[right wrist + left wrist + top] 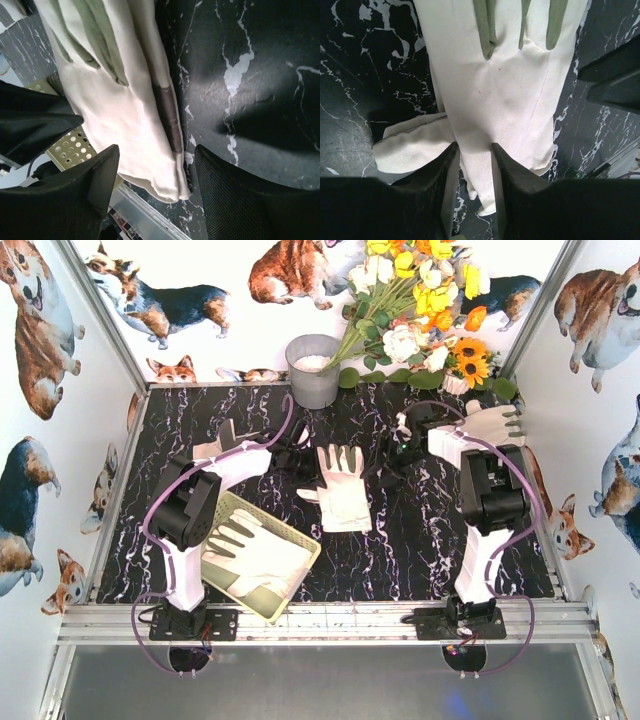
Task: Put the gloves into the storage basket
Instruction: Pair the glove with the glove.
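A cream glove with grey-green finger patches (342, 488) lies palm-up in the middle of the table, seemingly on a second one. My left gripper (300, 455) is at its left edge. In the left wrist view (473, 146) the jaws are close together with part of that glove (505, 95) between them, not yet pinched. My right gripper (400, 448) is open at the glove's right side; in the right wrist view (156, 150) the glove's cuff (125, 115) lies between its jaws. The pale yellow-green basket (300, 540) holds gloves (255, 555); it also shows in the right wrist view (70, 147).
Another glove (492, 423) lies at the back right by the right arm, and one (215, 448) is behind the left arm. A grey metal bucket (313, 370) and a bunch of flowers (420, 300) stand at the back. The metal rail (330, 620) borders the near edge.
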`<state>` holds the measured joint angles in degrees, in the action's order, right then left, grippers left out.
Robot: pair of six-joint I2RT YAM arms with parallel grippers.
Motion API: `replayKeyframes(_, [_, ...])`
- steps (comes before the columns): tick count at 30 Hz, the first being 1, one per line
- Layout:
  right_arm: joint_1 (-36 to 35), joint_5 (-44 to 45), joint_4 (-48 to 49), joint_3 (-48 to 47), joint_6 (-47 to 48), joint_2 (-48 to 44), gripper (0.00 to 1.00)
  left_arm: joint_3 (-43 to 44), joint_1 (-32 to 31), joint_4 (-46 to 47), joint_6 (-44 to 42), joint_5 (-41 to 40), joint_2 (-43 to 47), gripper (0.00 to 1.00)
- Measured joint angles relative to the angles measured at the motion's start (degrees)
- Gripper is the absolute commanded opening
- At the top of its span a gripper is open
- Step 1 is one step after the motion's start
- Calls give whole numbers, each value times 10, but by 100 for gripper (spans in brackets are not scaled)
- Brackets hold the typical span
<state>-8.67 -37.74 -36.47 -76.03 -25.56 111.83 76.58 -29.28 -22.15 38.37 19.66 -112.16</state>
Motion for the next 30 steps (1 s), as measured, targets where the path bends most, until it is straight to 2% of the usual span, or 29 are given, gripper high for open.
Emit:
replayKeyframes(13, [1, -61, 32, -4, -2, 60, 59, -3, 0, 23, 1, 13, -35, 18])
replayKeyframes(26, [-26, -95, 68, 6, -16, 69, 58, -19, 5, 48, 1, 37, -37, 17])
replayKeyframes(30, [-38, -104, 90, 10, -32, 73, 52, -21, 5, 50, -1, 42, -37, 17])
